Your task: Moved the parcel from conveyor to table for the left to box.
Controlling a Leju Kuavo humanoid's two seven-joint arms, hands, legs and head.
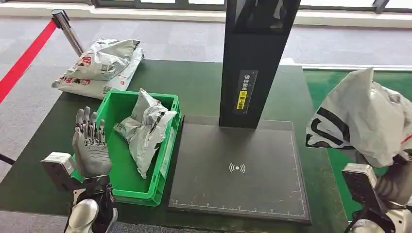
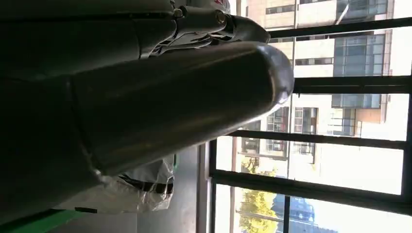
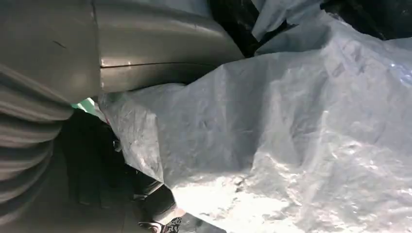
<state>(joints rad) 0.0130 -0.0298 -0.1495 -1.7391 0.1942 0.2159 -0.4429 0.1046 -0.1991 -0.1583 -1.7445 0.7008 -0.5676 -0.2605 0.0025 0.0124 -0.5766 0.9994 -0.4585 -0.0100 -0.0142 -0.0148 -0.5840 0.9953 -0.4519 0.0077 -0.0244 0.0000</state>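
At the far left of the dark green bench (image 1: pixel 204 82), beside a red barrier strap (image 1: pixel 24 60), two grey plastic mail bags (image 1: pixel 99 68) lie stacked. Nearer, the left hand (image 1: pixel 90 145) stands upright just beside the left wall of a green plastic crate (image 1: pixel 167 160), its fingers (image 1: pixel 87 121) spread and holding nothing. Inside the crate lie crumpled silver-grey parcel bags (image 1: pixel 145 128) (how many there are I cannot tell). Right of the crate lies a flat dark grey scanning pad (image 1: pixel 238 170) with a white wireless mark, and a tall black post (image 1: pixel 252 63) with a yellow label rises from its far edge. At the right, over the bright green conveyor (image 1: pixel 323 87), the white plastic parcel with black lettering (image 1: pixel 362 119) is held up off the surface by the right hand (image 1: pixel 396 177), which grips it from below. In the right wrist view the parcel's wrinkled film covers most of that hand's fingers.
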